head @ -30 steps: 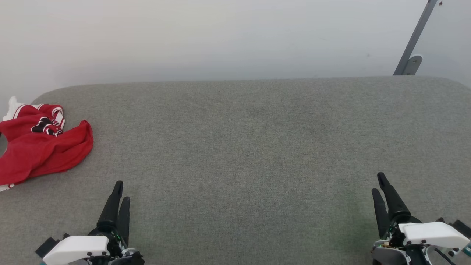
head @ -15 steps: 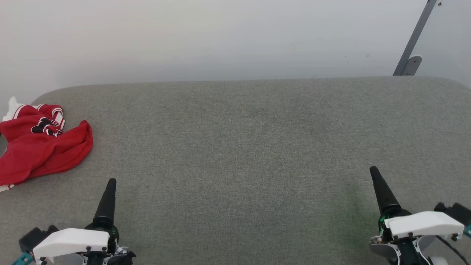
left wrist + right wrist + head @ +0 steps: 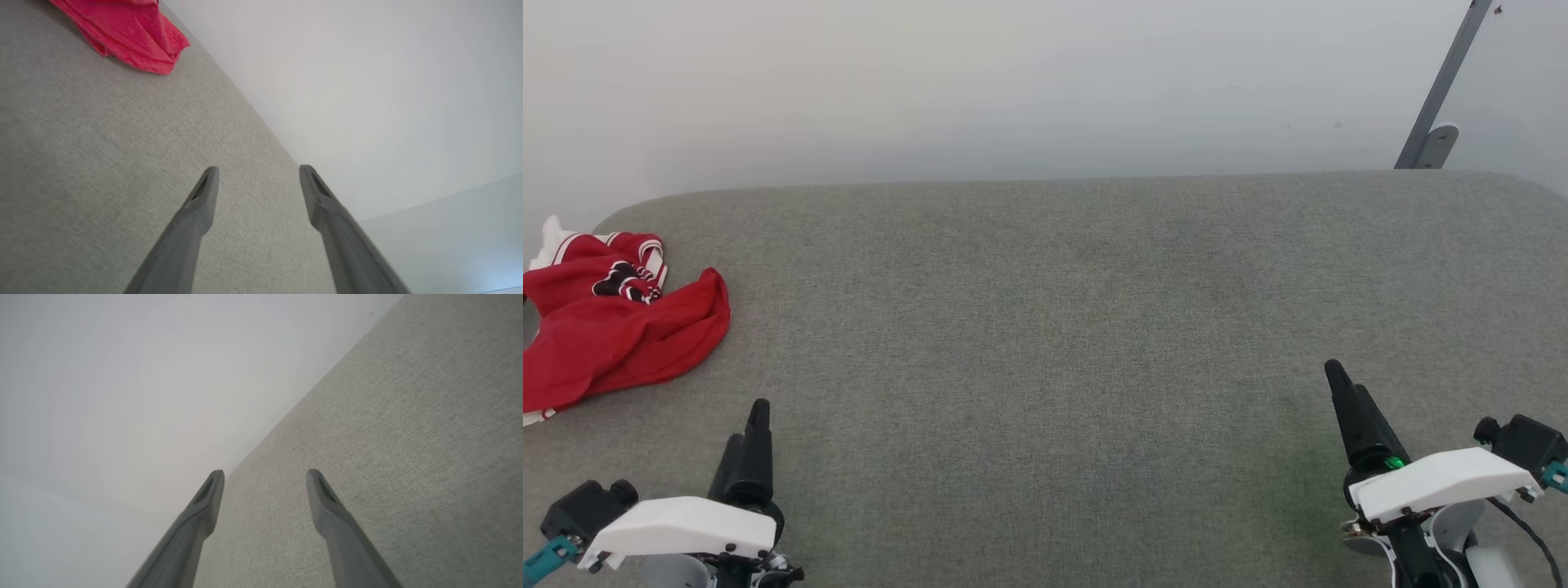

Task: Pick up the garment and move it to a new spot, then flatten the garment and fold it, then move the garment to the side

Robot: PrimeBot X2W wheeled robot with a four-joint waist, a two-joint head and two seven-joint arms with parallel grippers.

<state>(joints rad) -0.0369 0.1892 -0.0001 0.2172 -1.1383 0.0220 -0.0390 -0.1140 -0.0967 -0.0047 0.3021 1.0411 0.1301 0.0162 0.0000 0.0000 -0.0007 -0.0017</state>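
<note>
Step in hand: the very first one, as I judge it. The pick-up is not yet made.

The garment (image 3: 613,327) lies crumpled in a red heap at the far left end of the surface (image 3: 1045,327). A black numeral and striped trim show on top, and a bit of white sleeve sits at its far side. Its left part runs out of the head view, so I cannot tell whether it hangs over the edge.

My left gripper (image 3: 747,423) is low at the near left, near the heap but not touching it. Its wrist view shows the fingers spread with nothing between them. My right gripper (image 3: 1343,380) is at the near right, well apart from the cloth, likewise spread and empty.

Next move, my reading: the left arm goes forward and leftward to the heap, fingers kept apart, comes down on a raised fold, then pinches. The nearest red edge looks the easiest hold. Cloth is limp, so a shallow pinch may slip or lift only one layer. The right arm has a long reach to help.

Surface: grey woven covering with rounded far corners. The broad middle would serve for the new spot.

Room: a plain pale wall (image 3: 1013,82) behind, and a slanted grey metal strut (image 3: 1441,90) at the upper right.
</note>
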